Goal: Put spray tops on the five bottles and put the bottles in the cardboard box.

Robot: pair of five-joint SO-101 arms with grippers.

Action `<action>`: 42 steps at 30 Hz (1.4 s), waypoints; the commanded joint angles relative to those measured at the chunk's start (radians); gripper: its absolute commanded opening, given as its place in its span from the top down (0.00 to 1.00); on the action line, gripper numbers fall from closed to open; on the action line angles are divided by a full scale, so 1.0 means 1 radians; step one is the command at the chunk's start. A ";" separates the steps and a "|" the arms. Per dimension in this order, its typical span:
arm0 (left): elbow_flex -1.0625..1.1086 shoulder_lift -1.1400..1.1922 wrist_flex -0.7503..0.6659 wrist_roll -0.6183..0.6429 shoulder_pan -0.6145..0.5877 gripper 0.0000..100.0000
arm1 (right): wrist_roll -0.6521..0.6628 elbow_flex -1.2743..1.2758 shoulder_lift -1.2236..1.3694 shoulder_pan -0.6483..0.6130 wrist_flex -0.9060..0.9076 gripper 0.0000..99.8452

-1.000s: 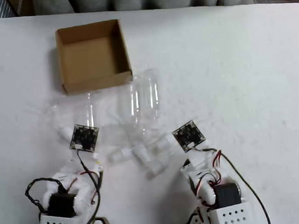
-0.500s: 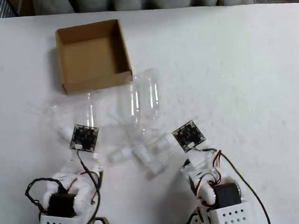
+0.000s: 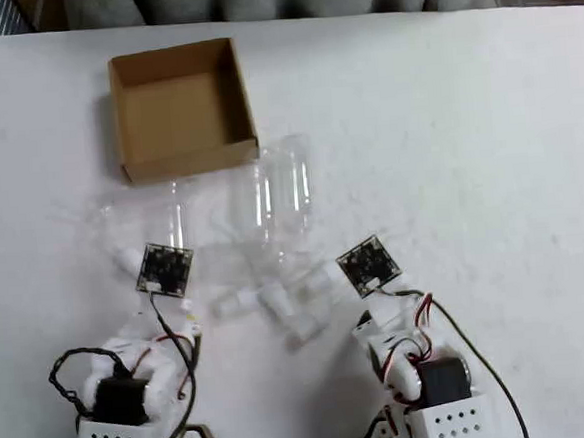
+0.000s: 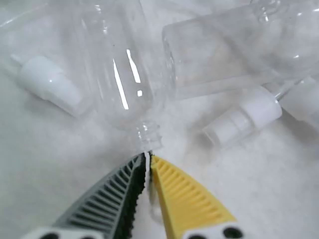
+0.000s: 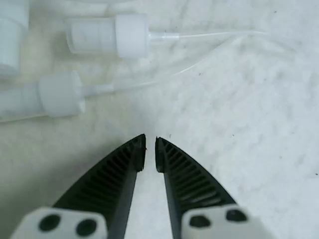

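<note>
The left claw (image 4: 149,160) is closed on nothing, its tips just short of the threaded neck of a clear bottle (image 4: 119,74). The right claw (image 5: 150,144) is all but closed and likewise empty, near two spray tops (image 5: 107,35) with thin dip tubes. Best, I judge, to open the left wide and clamp the bottle's body, leaving the neck free — then take a top by its collar, never the tube, feeding the tube in first. The bottles lie mid-frame on the bench (image 3: 485,115), below the cardboard box (image 3: 179,107) at upper left.
</note>
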 commanded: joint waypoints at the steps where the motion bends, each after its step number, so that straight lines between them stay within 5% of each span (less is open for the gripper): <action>1: -0.003 -0.015 0.005 -0.006 -0.001 0.98 | -0.008 0.009 -0.008 0.004 0.007 0.99; 19: -0.112 -0.015 0.002 -0.002 -0.012 0.98 | -0.008 0.009 -0.010 -0.008 0.002 0.99; 35: -0.190 -0.015 -0.002 -0.009 -0.263 0.98 | -0.003 0.008 -0.008 0.194 -0.127 0.99; 42: -0.187 -0.015 -0.081 0.000 -0.302 0.98 | 0.222 0.008 -0.010 0.262 -0.099 0.99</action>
